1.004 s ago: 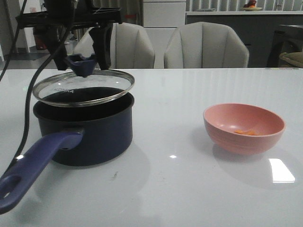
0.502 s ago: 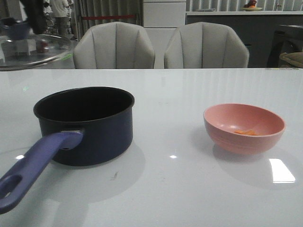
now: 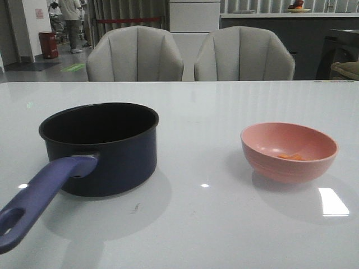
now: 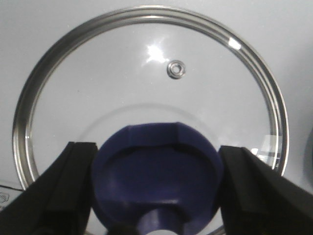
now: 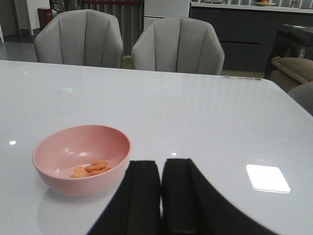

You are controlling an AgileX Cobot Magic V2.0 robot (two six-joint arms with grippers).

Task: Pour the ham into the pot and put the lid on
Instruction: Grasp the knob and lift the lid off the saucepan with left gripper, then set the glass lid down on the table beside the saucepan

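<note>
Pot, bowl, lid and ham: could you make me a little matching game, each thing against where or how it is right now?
Things:
1. pot
2. pink bowl
3. lid
4. ham

States:
A. held by its blue knob between the left arm's jaws
B. lying in the bottom of the pink dish
C. uncovered on the table, its inside dark, no ham seen in it
D. standing upright on the table, well to the right of the saucepan in the front view

Pairs: 1-C, 2-D, 3-A, 4-B
</note>
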